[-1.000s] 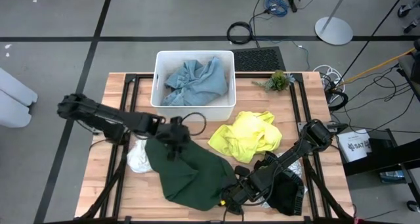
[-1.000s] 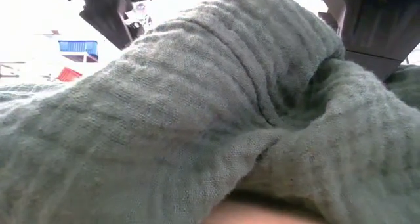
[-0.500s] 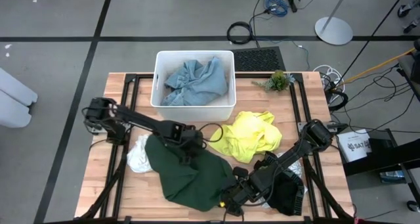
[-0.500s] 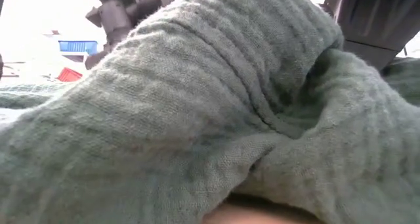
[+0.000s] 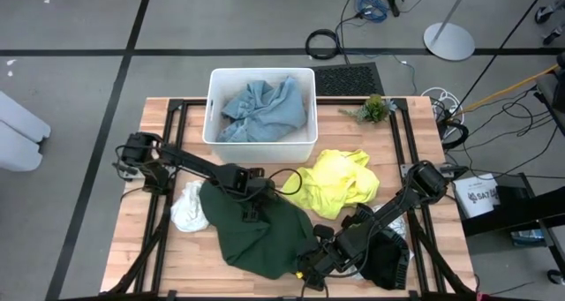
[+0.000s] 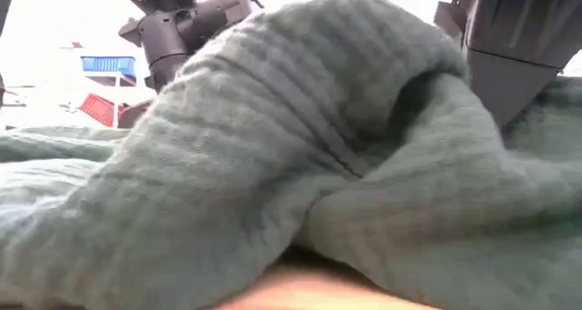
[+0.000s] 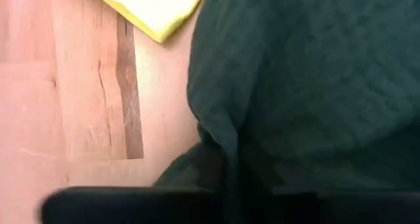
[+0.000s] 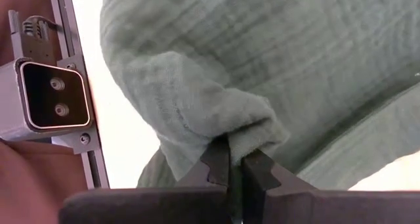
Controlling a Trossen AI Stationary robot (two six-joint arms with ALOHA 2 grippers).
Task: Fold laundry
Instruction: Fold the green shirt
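Green garment [image 5: 256, 235] lies mid-table with its long axis running from the left gripper [image 5: 250, 202], clamped on its far edge by the yellow garment [image 5: 334, 182], to the right gripper [image 5: 309, 267], pinching its near corner, so both 2 arms hold opposite ends.

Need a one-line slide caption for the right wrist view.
Right gripper pinching a fold of the dark green garment.
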